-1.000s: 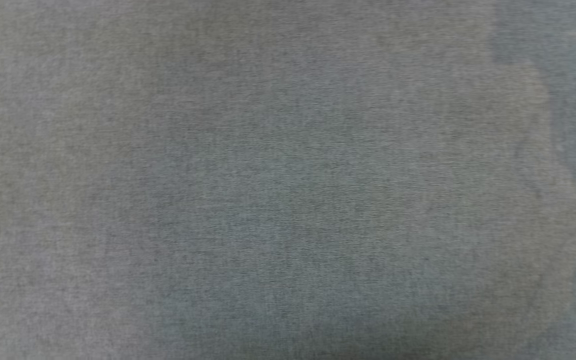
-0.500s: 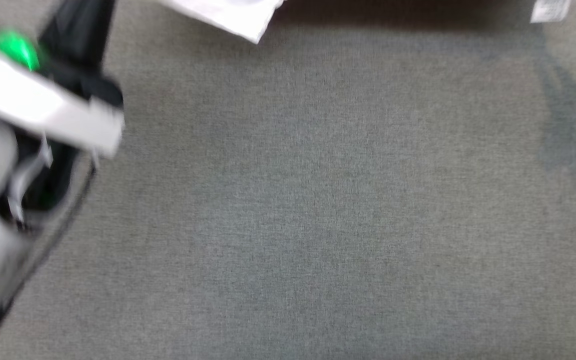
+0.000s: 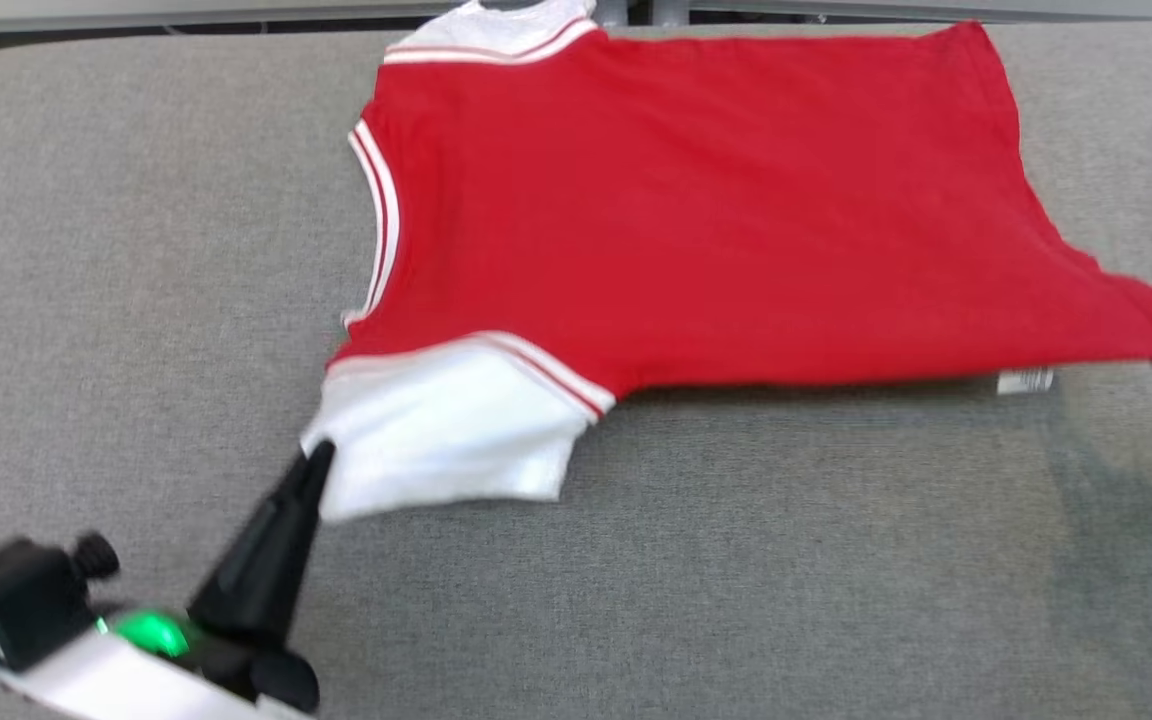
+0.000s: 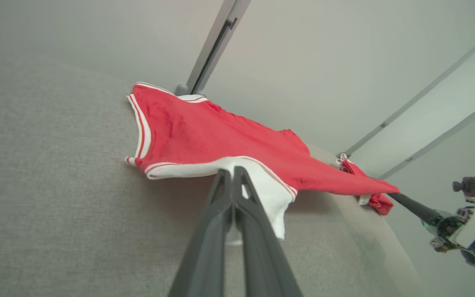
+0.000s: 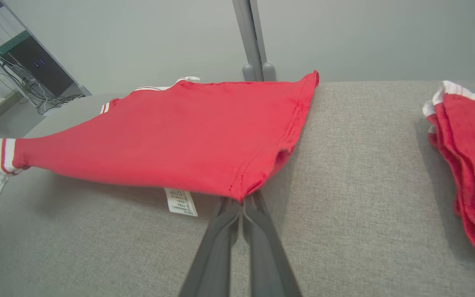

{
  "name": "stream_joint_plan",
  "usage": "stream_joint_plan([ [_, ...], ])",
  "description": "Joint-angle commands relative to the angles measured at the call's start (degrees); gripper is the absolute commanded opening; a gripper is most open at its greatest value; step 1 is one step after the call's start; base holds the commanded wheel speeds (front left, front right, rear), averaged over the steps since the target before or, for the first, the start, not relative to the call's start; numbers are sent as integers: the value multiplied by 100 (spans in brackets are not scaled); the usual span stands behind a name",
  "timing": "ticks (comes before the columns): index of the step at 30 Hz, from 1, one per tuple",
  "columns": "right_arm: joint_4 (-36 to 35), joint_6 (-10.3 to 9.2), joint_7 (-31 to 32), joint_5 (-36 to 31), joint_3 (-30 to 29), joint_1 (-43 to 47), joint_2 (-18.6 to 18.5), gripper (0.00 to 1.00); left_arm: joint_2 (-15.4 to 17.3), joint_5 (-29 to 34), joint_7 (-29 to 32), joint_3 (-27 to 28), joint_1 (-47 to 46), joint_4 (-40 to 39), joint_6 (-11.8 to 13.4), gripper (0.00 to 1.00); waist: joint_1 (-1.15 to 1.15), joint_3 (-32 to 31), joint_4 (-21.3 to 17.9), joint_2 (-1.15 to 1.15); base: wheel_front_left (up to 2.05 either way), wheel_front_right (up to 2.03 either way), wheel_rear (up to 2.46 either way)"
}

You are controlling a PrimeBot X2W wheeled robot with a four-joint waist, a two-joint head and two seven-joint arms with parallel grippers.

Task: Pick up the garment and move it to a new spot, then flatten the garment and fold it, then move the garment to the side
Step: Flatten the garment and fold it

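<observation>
- My left gripper [image 3: 319, 455] is clamped on the white sleeve [image 3: 446, 425], right gripper [image 5: 241, 202] on the near-right hem corner [image 5: 245, 187].
- Red T-shirt [image 3: 696, 210] spread over far side of table [image 3: 136, 250], near edge lifted.
- Risk: sleeve pinch looks shallow; uneven pull slips it, skews fold.

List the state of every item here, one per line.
red garment, spread out, near edge lifted off the table and pulled taut.
left gripper, shut on the garment's white sleeve.
right gripper, shut on the garment's hem corner.
care label, hanging under the lifted edge.
folded red stack, lying on the table, untouched.
</observation>
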Motion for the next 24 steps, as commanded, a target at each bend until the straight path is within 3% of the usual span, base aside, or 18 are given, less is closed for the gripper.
stream_joint_plan([
  [1,-37,-4,-28,-28,-87,166,-15,0,-31,53,-22,24,133,-96,55,0,0,-50,-45,0,0,0,0],
  [8,-231,-4,-29,-180,-620,1108,-64,0,-174,32,59,-82,485,-482,238,0,0,-54,-95,0,0,0,0],
  [18,-46,-4,233,-225,-832,867,362,0,-800,-130,370,-53,-559,137,69,0,0,207,-103,0,0,0,0],
  [24,-138,-4,295,-104,-1099,615,232,0,-1082,-227,366,113,-1085,413,-110,0,0,457,-36,0,0,0,0],
])
